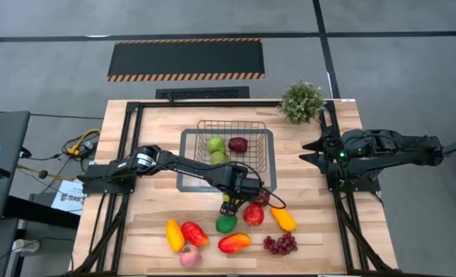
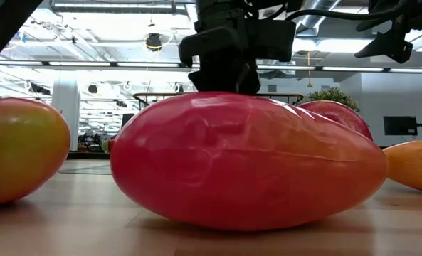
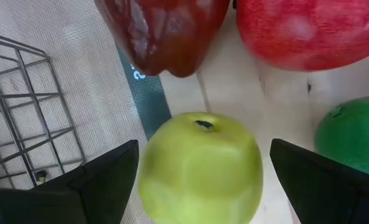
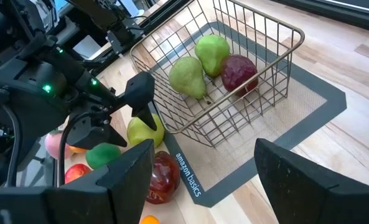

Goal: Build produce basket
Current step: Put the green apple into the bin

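Straddling yellow-green apple [image 3: 200, 165], left end effector [image 1: 231, 202] open, fingers either side, not yet closed; apple on tabletop [image 1: 151, 131] just beside tray edge, basket [image 1: 235, 150] near. Right end effector [image 1: 314, 151] open, idle, well apart.

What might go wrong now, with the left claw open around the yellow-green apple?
The left claw is open, with the glossy yellow-green toy apple between its fingers but not yet gripped; the smooth round fruit may slip out. The dark red apple and dark green round fruit lie close, so the fingers may nudge them.
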`<control>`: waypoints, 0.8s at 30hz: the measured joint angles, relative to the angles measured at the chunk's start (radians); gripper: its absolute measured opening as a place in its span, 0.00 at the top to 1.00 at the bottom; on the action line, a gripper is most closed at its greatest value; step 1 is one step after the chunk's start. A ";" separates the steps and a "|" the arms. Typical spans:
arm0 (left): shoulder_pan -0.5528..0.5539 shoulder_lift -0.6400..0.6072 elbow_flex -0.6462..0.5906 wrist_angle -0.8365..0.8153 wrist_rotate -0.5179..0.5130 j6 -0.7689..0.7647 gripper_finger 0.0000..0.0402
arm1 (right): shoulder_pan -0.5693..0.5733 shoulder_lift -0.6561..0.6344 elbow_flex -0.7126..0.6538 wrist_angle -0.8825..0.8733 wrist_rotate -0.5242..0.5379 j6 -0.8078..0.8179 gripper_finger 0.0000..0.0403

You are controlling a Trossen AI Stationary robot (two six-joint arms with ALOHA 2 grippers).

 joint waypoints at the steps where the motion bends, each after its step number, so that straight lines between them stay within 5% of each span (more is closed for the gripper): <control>1: -0.001 0.000 0.000 0.000 -0.004 0.003 0.13 | 0.000 0.000 0.000 0.000 0.000 0.000 0.26; 24: -0.024 -0.004 -0.045 -0.010 -0.052 -0.039 0.31 | 0.000 0.000 0.000 0.002 0.000 -0.001 0.26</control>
